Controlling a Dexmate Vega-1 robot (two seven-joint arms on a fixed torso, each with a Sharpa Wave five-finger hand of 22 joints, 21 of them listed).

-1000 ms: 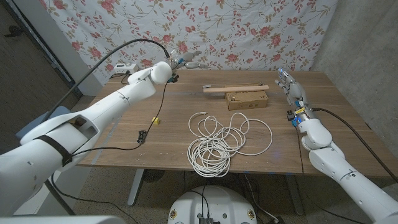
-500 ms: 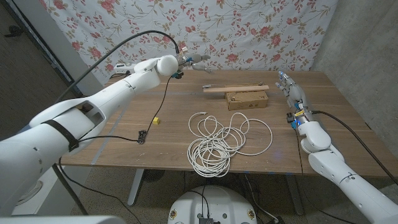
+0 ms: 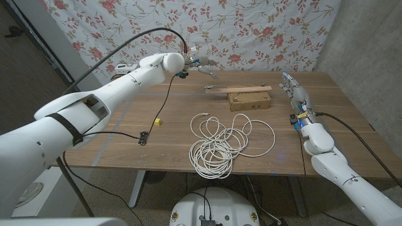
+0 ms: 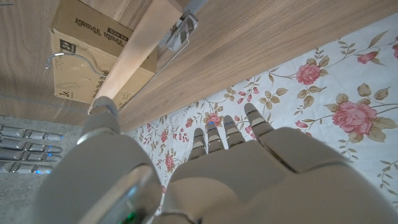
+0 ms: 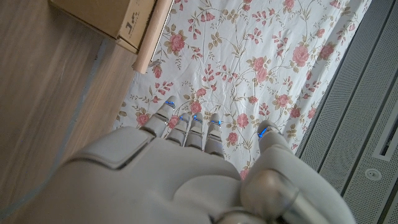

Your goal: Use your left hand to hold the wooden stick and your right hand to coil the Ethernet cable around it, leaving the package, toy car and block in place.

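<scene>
Moved: left hand has swung from about 11 o'clock toward 12, nearing the stick's left end; right hand unchanged.
Left hand: above the far bench edge, fingers loosely spread, grasping nothing.
Stick: at 12 o'clock, lying on the package; long axis runs 9 to 3.
Cable: loose heap at centre, uncoiled.
Right hand: at 2 o'clock, fingers extended, empty.
Progress: nothing done; gripping and coiling both remain.
</scene>
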